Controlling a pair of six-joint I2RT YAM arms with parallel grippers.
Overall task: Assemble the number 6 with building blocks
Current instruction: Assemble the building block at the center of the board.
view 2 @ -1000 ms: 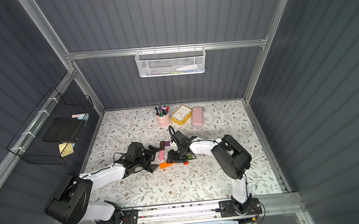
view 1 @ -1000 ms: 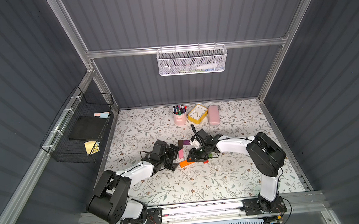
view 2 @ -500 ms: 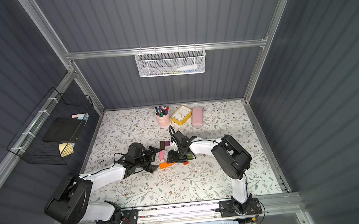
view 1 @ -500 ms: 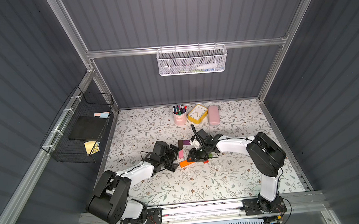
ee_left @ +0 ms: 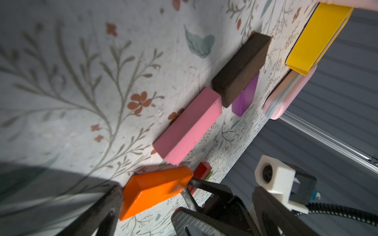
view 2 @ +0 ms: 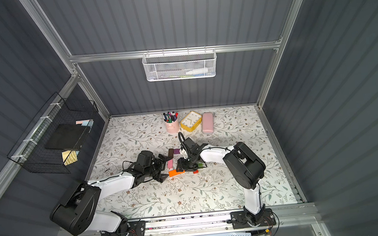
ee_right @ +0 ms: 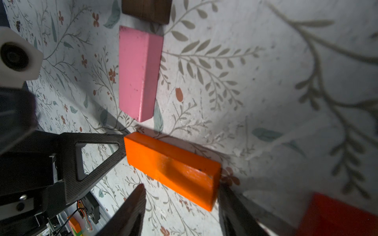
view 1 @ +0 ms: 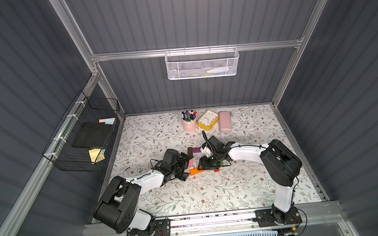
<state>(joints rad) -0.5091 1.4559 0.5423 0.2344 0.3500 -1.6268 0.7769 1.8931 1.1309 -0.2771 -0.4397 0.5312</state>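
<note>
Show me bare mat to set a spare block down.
Free: the wide mat strip between the blocks and the front rail, and the far corners outside the pen cup and pink case. Crowded: centre, where the left gripper and right gripper flank those blocks.

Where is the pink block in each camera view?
Top view: pink block just below centre, behind the orange bar.
Top view: pink block again behind the orange bar.
Left wrist: pink block between dark brown block and orange bar.
Right wrist: pink block between dark brown block and orange bar.
Shared landmark: the orange bar.
</note>
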